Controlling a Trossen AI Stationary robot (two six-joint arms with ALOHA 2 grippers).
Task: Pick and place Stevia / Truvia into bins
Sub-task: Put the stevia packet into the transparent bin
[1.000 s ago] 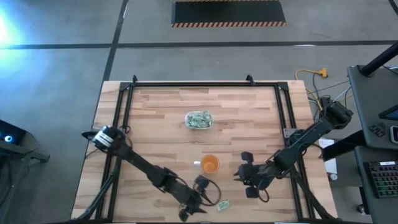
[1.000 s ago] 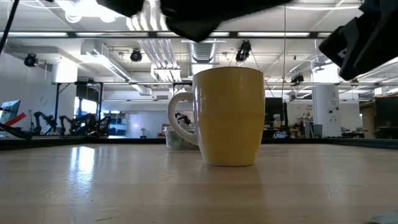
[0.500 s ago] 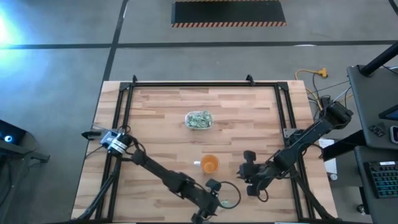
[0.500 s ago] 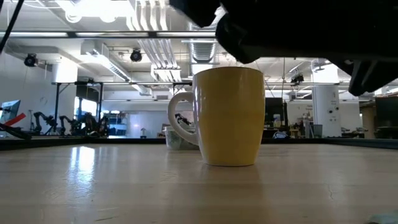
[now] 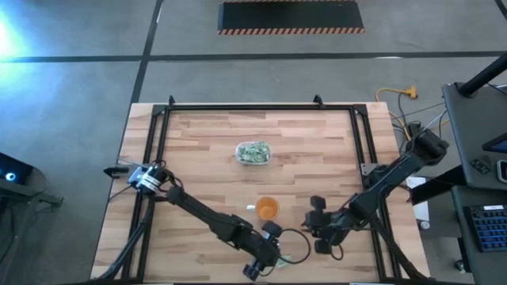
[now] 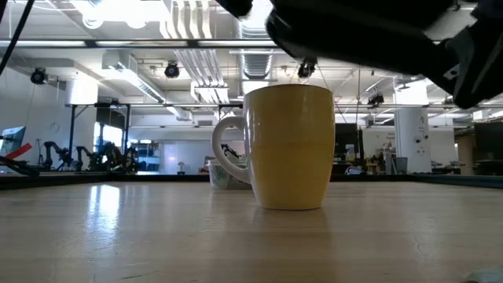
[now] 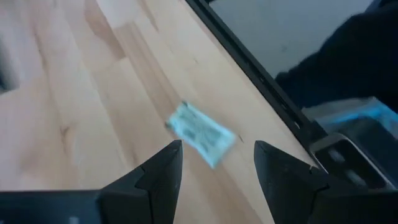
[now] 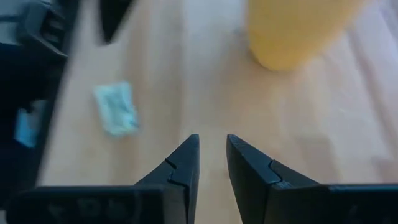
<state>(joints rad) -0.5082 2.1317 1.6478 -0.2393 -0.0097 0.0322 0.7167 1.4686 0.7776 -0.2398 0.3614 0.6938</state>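
Observation:
One pale green Stevia / Truvia sachet (image 7: pixel 200 134) lies flat on the wood near the table's near edge, also showing as the sachet (image 8: pixel 116 107) in the right wrist view. My left gripper (image 7: pixel 217 163) (image 5: pixel 277 257) hovers open just short of it, one finger on each side of its line. My right gripper (image 8: pixel 211 146) (image 5: pixel 313 229) waits right of the orange cup, its fingers a narrow gap apart with nothing between them. The clear bin (image 5: pixel 253 152) stands mid-table, holding several sachets.
The orange cup (image 5: pixel 268 209) (image 6: pixel 291 145) stands between the bin and the near edge, close to both grippers. A black frame rail (image 7: pixel 249 68) runs along the near edge just beyond the sachet. A cable loop (image 5: pixel 297 245) hangs by my left gripper.
My left gripper has gone along the near edge toward the table's right edge, toward the sachet, staying open. In the high view the arm now partly covers the spot where the sachet showed. The sachet lies where it was.

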